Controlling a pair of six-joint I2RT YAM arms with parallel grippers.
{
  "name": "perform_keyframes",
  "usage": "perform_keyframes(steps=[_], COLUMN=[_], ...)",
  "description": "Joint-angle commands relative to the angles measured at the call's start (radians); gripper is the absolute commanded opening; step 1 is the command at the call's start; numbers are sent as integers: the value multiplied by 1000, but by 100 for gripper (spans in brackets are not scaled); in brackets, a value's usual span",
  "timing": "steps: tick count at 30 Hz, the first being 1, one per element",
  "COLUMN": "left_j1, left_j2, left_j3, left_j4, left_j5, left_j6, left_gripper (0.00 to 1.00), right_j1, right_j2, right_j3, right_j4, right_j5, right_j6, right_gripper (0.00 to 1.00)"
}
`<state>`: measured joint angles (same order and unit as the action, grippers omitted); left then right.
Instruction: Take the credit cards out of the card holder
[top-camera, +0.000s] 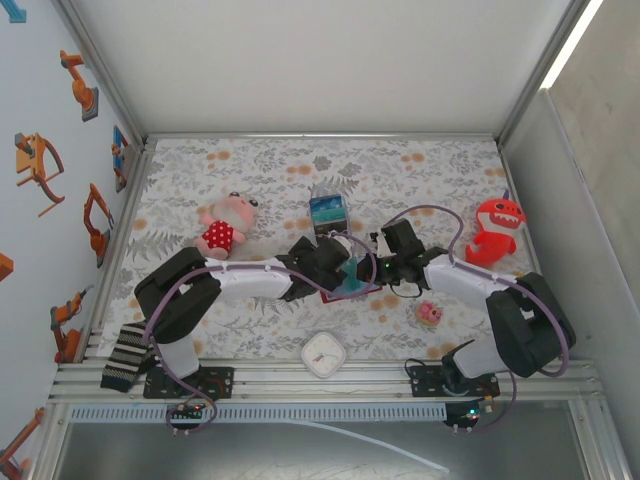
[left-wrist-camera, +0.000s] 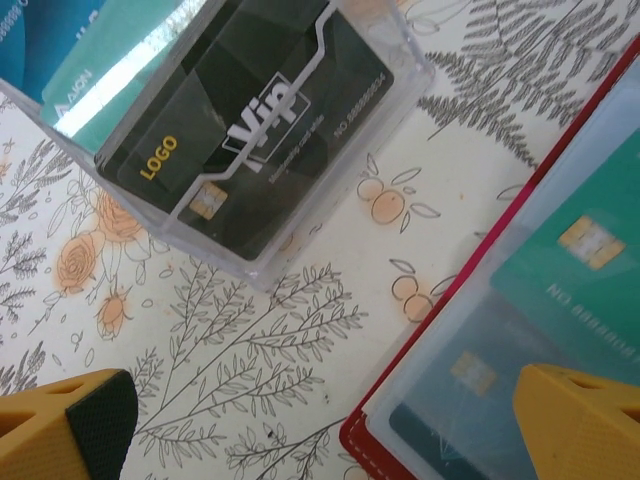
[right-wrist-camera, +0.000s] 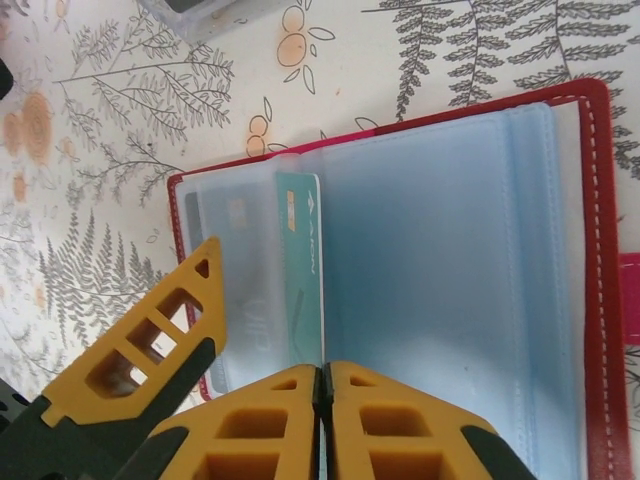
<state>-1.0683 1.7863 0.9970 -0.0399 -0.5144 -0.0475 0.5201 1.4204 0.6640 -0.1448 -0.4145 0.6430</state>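
The red card holder (right-wrist-camera: 600, 250) lies open on the floral cloth, its clear blue pockets facing up. My right gripper (right-wrist-camera: 320, 375) is shut on the lower edge of a teal credit card (right-wrist-camera: 300, 250) that stands tilted up at the left pocket. My left gripper (left-wrist-camera: 325, 430) is open wide, one fingertip over the cloth and the other over the card holder (left-wrist-camera: 365, 448). There a teal credit card (left-wrist-camera: 590, 270) and a darker one (left-wrist-camera: 450, 410) show through the plastic. In the top view both grippers meet over the card holder (top-camera: 350, 290).
A clear plastic box (left-wrist-camera: 250, 130) with a black VIP card and teal cards sits just beyond the holder (top-camera: 328, 213). A pink plush (top-camera: 225, 232), a red shark plush (top-camera: 495, 230), a small pink toy (top-camera: 430, 313), a white clock (top-camera: 325, 355) and a striped sock (top-camera: 125, 355) lie around.
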Motion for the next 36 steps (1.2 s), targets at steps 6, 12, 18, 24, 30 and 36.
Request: perform_keyframes(steps=[6,12,18,24,30,36], left_j1=[-6,-6,-6,-7,-5,-3], left_j2=[41,51,39,-6,-72,-165], left_j3=[15,7,-4,-12,-26,-38], left_j4=[0,-11,-7,-15,-30,-46], left_j5=[28,25,39,27,-9,-36], left_j6=[-8,-15,-29,-28,-8,8], left_gripper=[97,97,97,97,97,97], right_j1=[-7,-6,-6,-6,-5,-6], right_j2=[-14,17,66,33,-73,-149], right_j3=[-51,-98,-129,-115,-57,-1], right_j4=[102,241,360,280,66,-66], right_j5=[-56,-115,-139,-89,7,48], right_j6=[46,96,138,104,15,-57], right_gripper=[16,17,15,5,5,4])
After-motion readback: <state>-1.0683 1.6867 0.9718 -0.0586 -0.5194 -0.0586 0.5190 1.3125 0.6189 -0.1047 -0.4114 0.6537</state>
